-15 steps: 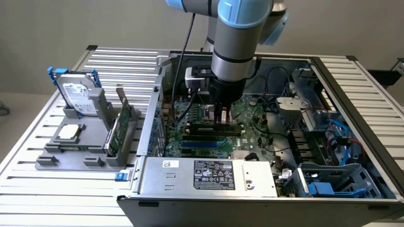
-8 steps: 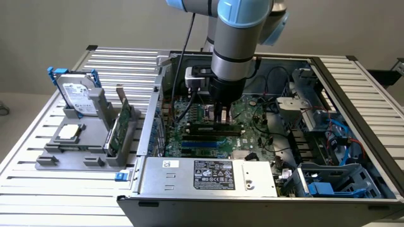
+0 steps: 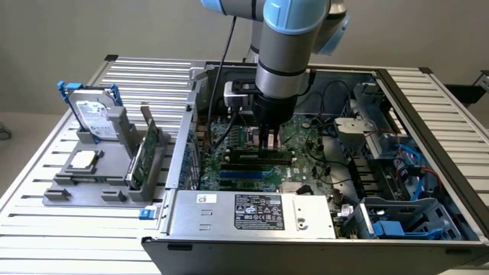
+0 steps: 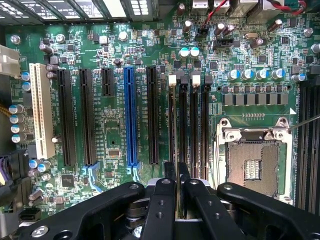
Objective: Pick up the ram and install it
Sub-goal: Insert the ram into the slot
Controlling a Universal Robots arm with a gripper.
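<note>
Far out from the jaws, toward the exterior view's left, a grey holder (image 3: 77, 196) was set on the slatted table (image 3: 34, 183), and on it a hard drive (image 3: 95, 117), a square silver processor chip (image 3: 84, 161) and a wide green expansion card (image 3: 149, 150) were kept well apart from the work. Nearer, inside the open computer case (image 3: 180, 166), the gripper (image 3: 267, 144) was held low over the motherboard (image 3: 313, 163). The ram (image 3: 244, 152) was found directly beneath the jaws, laid along the black memory slots (image 4: 195, 125); how deeply it was seated could not be told. The jaws were drawn nearly together, with only a thin gap left between them, and the ram's upper edge appeared to be pinched there. In the wrist view the gripper (image 4: 177, 170) was lined up with the slots, the blue expansion slot (image 4: 130, 120) being off one side of the jaws and the empty processor socket (image 4: 255, 167) off the other. A jam could be expected if the stick were pressed while slightly skewed or off its slot, since the hold was taken at one spot along its length and one end might be tipped up. A slip within so narrow a pinch could also be feared, and the neighbouring slot latches might be struck by the fingers.
</note>
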